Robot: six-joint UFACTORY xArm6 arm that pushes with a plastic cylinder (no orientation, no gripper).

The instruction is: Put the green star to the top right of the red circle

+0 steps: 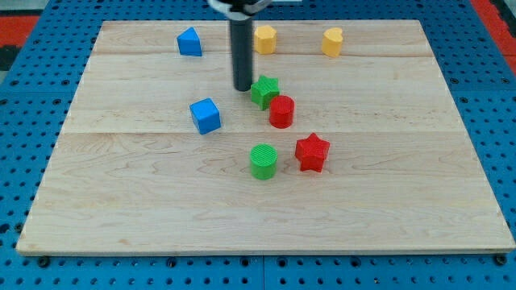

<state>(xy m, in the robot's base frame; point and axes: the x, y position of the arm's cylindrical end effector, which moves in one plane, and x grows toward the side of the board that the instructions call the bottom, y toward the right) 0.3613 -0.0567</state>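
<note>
The green star [264, 91] sits near the middle of the board, touching the red circle [282, 111] on the circle's upper left. My tip [243, 87] is just left of the green star, close to or touching its left side. The rod rises straight up from the tip toward the view's top.
A blue cube [205, 115] lies left of the red circle. A green circle [263, 161] and a red star [312, 152] lie below it. A blue block [189, 42], a yellow hexagon [265, 39] and a yellow block [332, 41] line the wooden board's [121, 201] top.
</note>
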